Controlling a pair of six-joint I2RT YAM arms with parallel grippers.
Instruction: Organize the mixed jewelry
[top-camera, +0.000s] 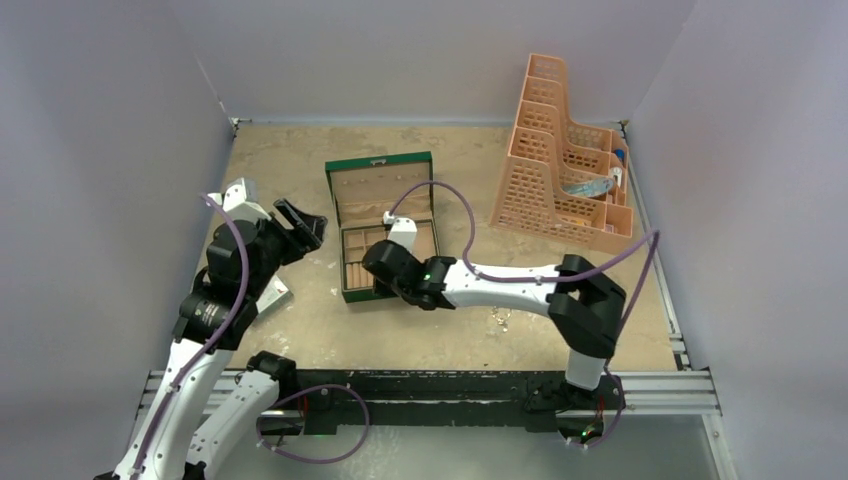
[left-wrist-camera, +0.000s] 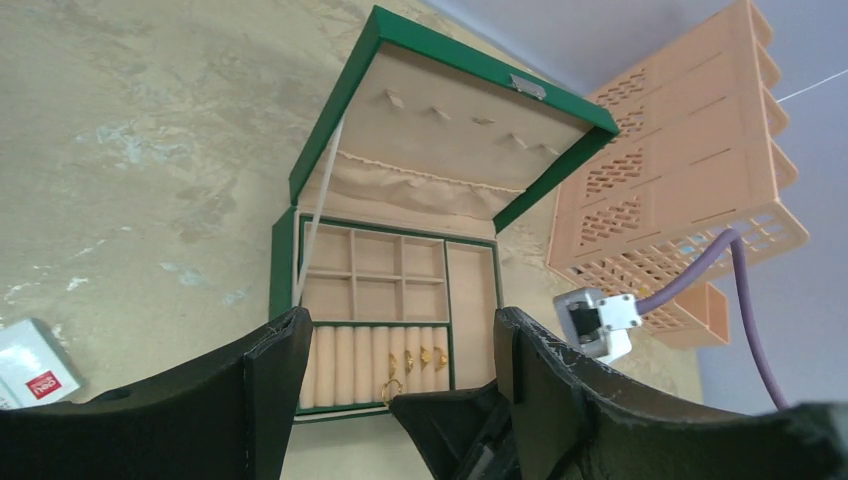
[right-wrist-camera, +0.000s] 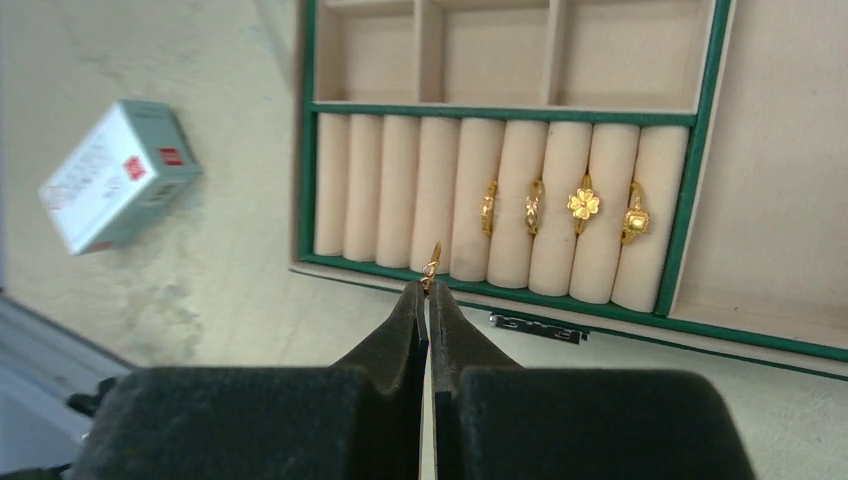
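Observation:
The green box (top-camera: 345, 215) with beige lining stands open at mid table. My right gripper (right-wrist-camera: 428, 290) is shut on a small gold ring (right-wrist-camera: 432, 265), held edge-on over the front end of the beige ring rolls (right-wrist-camera: 400, 185). The left wrist view shows that ring (left-wrist-camera: 392, 390) at the right gripper's tip. Several gold rings (right-wrist-camera: 583, 205) sit in slots in the right part of the rolls. A few tiny loose pieces (top-camera: 500, 318) lie on the table near the right arm. My left gripper (left-wrist-camera: 400, 318) is open and empty, raised left of the box (left-wrist-camera: 283, 270).
A small white carton (right-wrist-camera: 120, 175) lies on the table left of the box, under the left arm (top-camera: 270, 295). A peach plastic organizer (top-camera: 560, 150) stands at the back right. The box's square compartments (left-wrist-camera: 375, 275) hold nothing I can see.

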